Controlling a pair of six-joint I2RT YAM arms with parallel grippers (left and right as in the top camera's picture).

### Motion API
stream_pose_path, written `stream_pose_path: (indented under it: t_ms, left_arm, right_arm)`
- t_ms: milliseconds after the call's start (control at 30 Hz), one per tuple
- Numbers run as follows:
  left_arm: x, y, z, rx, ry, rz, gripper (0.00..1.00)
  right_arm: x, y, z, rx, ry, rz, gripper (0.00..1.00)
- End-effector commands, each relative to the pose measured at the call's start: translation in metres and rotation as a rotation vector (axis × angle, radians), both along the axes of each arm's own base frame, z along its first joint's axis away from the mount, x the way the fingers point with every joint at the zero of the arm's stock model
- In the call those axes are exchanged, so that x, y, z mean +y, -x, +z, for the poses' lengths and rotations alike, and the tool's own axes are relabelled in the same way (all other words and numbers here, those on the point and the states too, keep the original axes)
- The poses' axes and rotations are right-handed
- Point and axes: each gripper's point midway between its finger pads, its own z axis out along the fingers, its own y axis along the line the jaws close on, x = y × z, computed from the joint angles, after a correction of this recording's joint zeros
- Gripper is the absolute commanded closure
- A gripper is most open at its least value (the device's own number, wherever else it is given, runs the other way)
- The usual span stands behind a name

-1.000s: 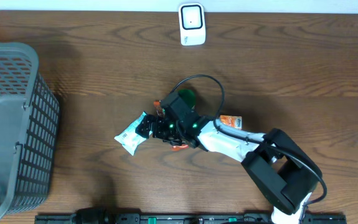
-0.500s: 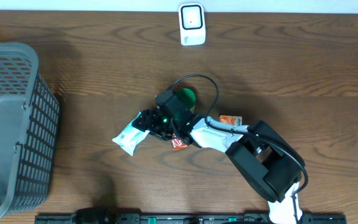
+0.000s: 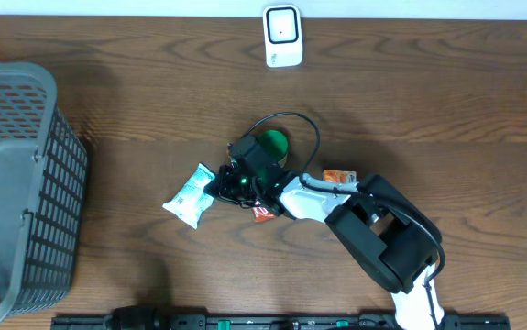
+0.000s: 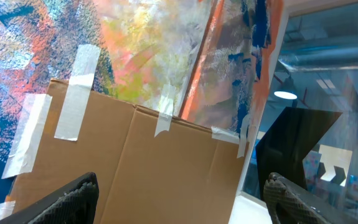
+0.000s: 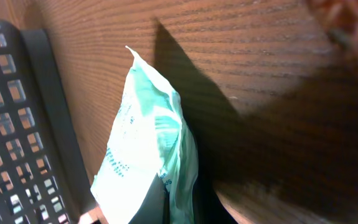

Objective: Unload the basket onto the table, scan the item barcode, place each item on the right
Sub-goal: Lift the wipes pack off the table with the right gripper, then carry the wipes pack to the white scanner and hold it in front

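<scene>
Overhead view: the packet (image 3: 188,194) is lying on the brown table (image 3: 446,101), a bit left of the middle, between the grey basket (image 3: 16,183) and the right arm. It's a small crinkly pouch, mint green and white with some tiny print I can't read, tilted diagonally. The right gripper (image 3: 215,186) has clamped down on the packet's right end, pinching a thin edge of it. In the right wrist view the packet (image 5: 150,149) looks puffy and wrinkled, with a pointy sealed corner and a dark shadow beside it. The white scanner (image 3: 282,35) sits well apart at the far edge of the table. The left gripper (image 4: 182,180) has its 2 fingers spread wide with nothing in them, facing a taped cardboard box (image 4: 135,168).
</scene>
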Motion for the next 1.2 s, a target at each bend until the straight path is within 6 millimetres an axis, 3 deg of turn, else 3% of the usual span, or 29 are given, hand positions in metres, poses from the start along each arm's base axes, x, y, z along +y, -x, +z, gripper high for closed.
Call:
stream_pose_path:
  t_ms: [0,133,267,500,867,1033,1167]
  left_arm:
    - [-0.002,0.004,0.001,-0.018,-0.009,-0.011,0.15]
    - [-0.002,0.004,0.001,-0.017,-0.009,-0.011,0.15]
    - [-0.002,0.004,0.001,-0.017,-0.008,-0.011,0.15]
    - [-0.005,0.015,-0.001,-0.027,-0.011,0.034,0.15]
    - [-0.017,0.048,-0.029,-0.241,0.072,-0.093,0.15]
    - [-0.014,0.043,-0.03,-0.268,0.099,-0.147,0.15]
    - [-0.025,0.034,-0.025,-0.266,0.069,-0.234,0.15]
  right_arm:
    - [-0.014,0.005,-0.003,-0.022,0.026,0.059,0.99]
    - [-0.017,0.012,0.052,-0.037,-0.085,0.154,0.98]
    - [-0.032,0.022,0.106,-0.027,-0.19,0.237,0.98]
    - [-0.058,0.028,0.17,-0.119,-0.26,0.28,0.99]
    - [-0.098,0.038,0.206,-0.168,-0.208,0.227,0.99]
    - [-0.11,0.041,0.218,-0.202,-0.167,0.183,0.99]
    - [-0.116,0.043,0.23,-0.243,-0.161,0.161,0.99]
